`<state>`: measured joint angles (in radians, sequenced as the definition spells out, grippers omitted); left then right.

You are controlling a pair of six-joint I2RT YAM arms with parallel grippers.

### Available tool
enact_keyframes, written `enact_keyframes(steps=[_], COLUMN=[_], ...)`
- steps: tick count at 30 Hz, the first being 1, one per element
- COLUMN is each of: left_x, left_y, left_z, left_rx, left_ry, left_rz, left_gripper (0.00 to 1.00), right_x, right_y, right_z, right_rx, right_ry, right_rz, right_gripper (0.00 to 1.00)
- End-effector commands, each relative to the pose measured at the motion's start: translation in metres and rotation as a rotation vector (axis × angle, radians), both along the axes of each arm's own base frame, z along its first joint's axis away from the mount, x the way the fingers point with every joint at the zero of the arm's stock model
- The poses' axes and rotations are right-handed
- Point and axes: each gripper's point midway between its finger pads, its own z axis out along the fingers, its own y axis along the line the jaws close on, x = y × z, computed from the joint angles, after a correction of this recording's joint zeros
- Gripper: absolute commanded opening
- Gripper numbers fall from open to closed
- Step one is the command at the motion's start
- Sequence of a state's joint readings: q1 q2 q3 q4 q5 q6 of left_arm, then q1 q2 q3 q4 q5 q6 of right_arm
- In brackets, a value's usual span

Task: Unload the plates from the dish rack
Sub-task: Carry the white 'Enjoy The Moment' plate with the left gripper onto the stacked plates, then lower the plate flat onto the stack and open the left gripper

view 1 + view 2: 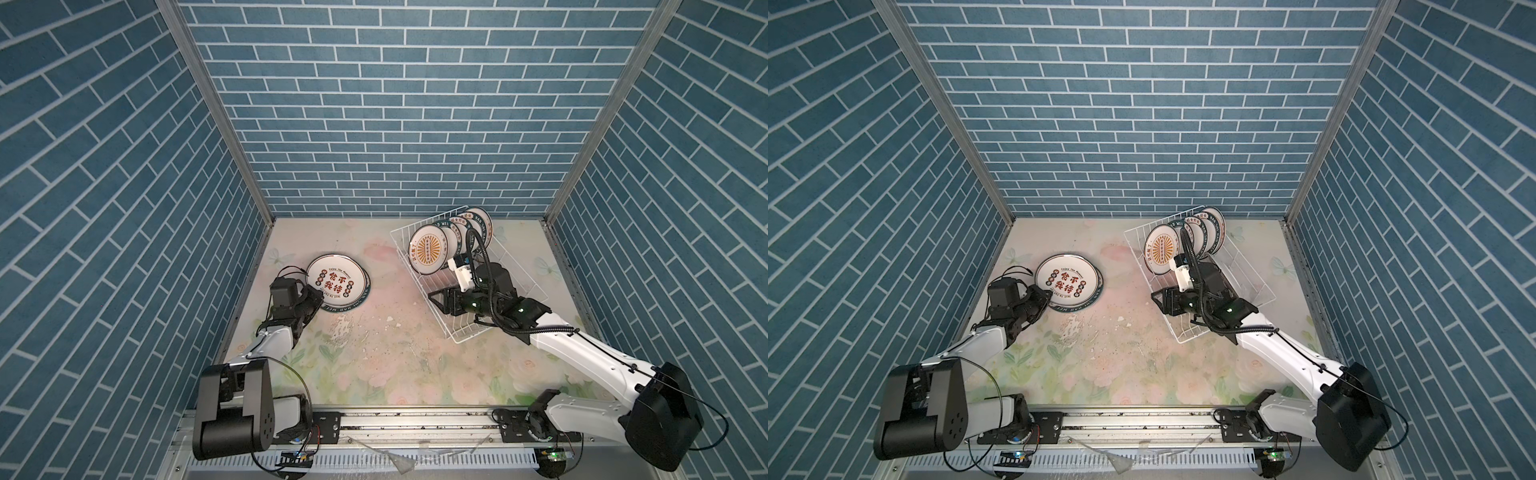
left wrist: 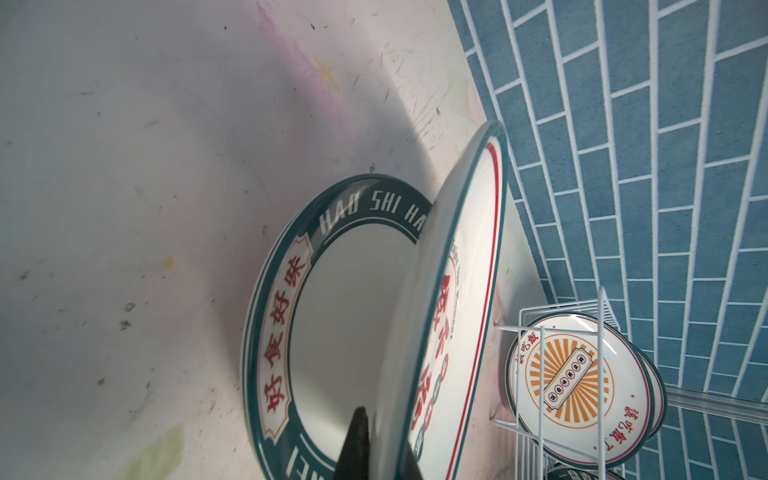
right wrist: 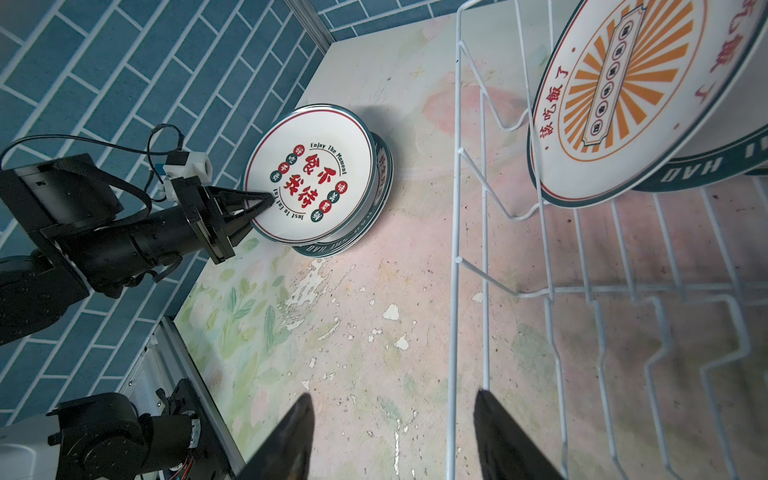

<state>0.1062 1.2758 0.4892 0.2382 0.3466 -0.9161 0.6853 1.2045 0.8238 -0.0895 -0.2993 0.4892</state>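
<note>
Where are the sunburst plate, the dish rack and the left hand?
sunburst plate (image 1: pixel 428 249): a top view, orange centre.
dish rack (image 1: pixel 467 332): a top view, near corner.
left hand (image 3: pixel 266 198): right wrist view, between tips gripping lettered plate (image 3: pixel 311 178).

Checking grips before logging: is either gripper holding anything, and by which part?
The left gripper pinches the red-character plate by its rim; the right gripper is open, holding nothing.

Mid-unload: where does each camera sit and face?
Top views: high over the front rail, looking down at the table; left arm and right arm show.
Left wrist: on the left arm, facing the top plate tilted over the stack; the shut left gripper shows.
Right wrist: on the right arm over the rack, looking across the table; open right gripper and the left arm show.
Shared: all views show the sunburst plate.
</note>
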Motion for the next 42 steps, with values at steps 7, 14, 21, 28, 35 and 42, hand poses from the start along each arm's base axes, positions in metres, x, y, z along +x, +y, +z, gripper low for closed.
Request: enact_keyframes(steps=[7, 14, 21, 28, 35, 42], left_x=[0.012, 0.013, 0.011, 0.010, 0.008, 0.006], left_y=[0.001, 0.001, 0.002, 0.001, 0.003, -0.002], left_z=[0.008, 0.003, -0.003, -0.003, -0.002, -0.003], left_rx=[0.007, 0.008, 0.011, 0.028, 0.057, 0.135], left_ry=[-0.019, -0.002, 0.022, 0.036, 0.054, 0.125], left_rz=[-0.014, -0.019, -0.017, -0.022, -0.023, -0.053], left_gripper=[0.03, 0.07, 0.14, 0.33, 0.43, 0.52], right_x=[0.002, 0.003, 0.002, 0.003, 0.004, 0.003], right_y=[0.009, 0.010, 0.010, 0.006, 0.005, 0.004], right_z=[0.023, 0.020, 0.019, 0.020, 0.020, 0.021], right_rx=[0.027, 0.022, 0.020, -0.001, -0.006, -0.007], right_ry=[-0.057, -0.050, -0.049, -0.060, -0.066, -0.070], right_rz=[0.038, 0.044, 0.046, 0.038, 0.031, 0.030], right_gripper=[0.61, 0.61, 0.61, 0.62, 0.62, 0.62])
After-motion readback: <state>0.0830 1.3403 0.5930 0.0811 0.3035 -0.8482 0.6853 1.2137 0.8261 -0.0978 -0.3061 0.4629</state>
